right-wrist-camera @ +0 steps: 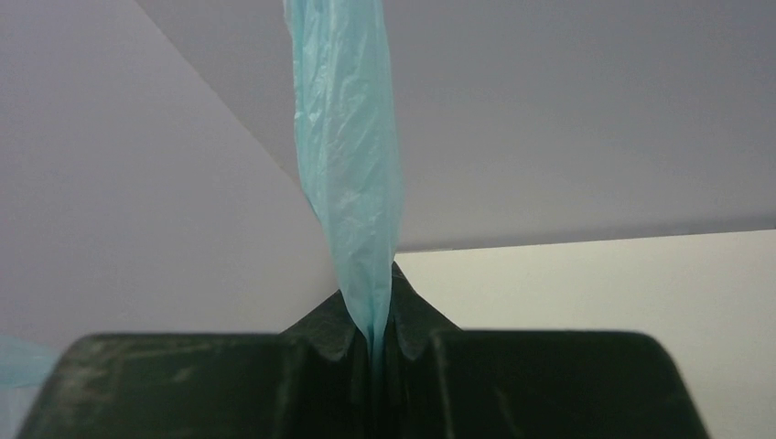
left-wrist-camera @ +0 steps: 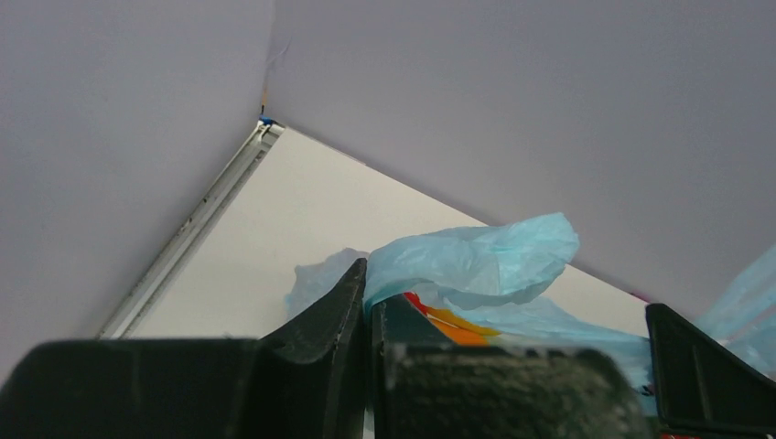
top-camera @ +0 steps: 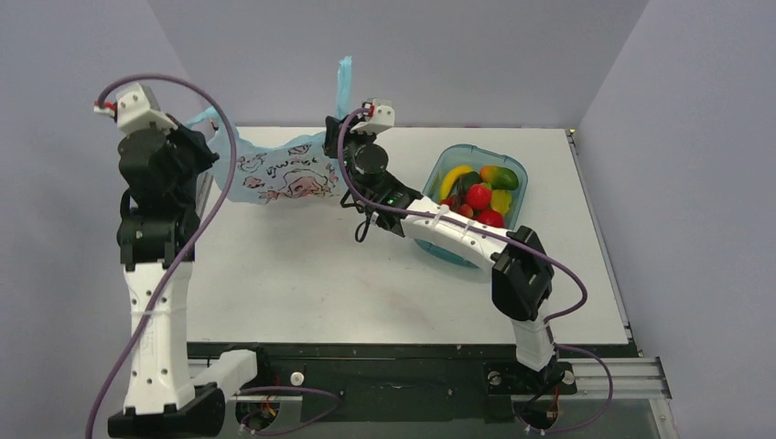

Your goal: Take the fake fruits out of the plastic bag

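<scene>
The plastic bag (top-camera: 284,174) hangs stretched across the back of the table (top-camera: 366,293). The left gripper (left-wrist-camera: 369,285) is pinched tight on one edge, and the right gripper (right-wrist-camera: 373,315) is clamped on a handle loop. An orange-red blob (left-wrist-camera: 448,327) peeks out of the folds, so there's probably fruit to get out yet. The teal tub (top-camera: 520,168) beside it holds a pile of fruit.

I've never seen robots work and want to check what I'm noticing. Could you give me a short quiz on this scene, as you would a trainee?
1. True or false: the right gripper is shut on a twisted strip of the plastic bag.
2. In the top view, the teal tub sits: A) left of the bag, B) right of it, C) under it.
3. What is the left gripper pinching?
Key: 1 true; 2 B; 3 the plastic bag.
</scene>
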Controlling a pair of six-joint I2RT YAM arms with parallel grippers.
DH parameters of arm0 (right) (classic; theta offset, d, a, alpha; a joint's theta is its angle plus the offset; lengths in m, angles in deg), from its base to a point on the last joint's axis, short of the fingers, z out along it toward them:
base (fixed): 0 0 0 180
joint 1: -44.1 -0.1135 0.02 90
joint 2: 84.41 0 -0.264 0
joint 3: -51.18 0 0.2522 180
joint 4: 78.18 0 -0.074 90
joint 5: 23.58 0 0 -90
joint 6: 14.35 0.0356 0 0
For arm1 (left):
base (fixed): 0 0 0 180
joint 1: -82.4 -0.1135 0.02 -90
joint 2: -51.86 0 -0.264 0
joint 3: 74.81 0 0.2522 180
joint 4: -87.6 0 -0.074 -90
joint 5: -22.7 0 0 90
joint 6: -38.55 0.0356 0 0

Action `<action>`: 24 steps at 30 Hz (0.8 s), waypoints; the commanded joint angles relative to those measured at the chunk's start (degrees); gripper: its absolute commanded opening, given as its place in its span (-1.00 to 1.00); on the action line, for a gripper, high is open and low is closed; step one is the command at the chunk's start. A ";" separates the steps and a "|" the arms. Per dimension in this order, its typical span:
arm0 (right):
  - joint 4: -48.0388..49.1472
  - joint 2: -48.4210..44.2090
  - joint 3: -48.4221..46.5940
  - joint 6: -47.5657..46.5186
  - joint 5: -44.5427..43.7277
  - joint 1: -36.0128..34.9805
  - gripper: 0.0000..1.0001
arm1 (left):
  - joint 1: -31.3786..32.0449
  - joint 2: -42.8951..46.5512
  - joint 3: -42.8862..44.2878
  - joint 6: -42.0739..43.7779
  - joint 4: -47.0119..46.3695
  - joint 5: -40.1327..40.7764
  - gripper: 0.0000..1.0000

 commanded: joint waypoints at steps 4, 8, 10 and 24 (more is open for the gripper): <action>11.03 -3.38 19.45 -0.99 6.27 -0.01 -0.67 | -0.57 22.06 -28.79 -17.70 -6.73 -13.88 -1.00; 10.05 -9.58 31.59 1.04 4.67 -0.37 -0.41 | -0.58 27.89 -35.15 -22.57 -2.89 -23.41 -1.00; 3.69 -13.28 34.75 2.47 3.91 -0.76 -0.25 | -0.59 29.55 -35.65 -22.55 0.41 -25.64 -1.00; -38.28 -27.13 30.11 32.70 2.81 -8.70 0.63 | -0.62 36.72 -39.74 -22.52 7.03 -29.83 -1.00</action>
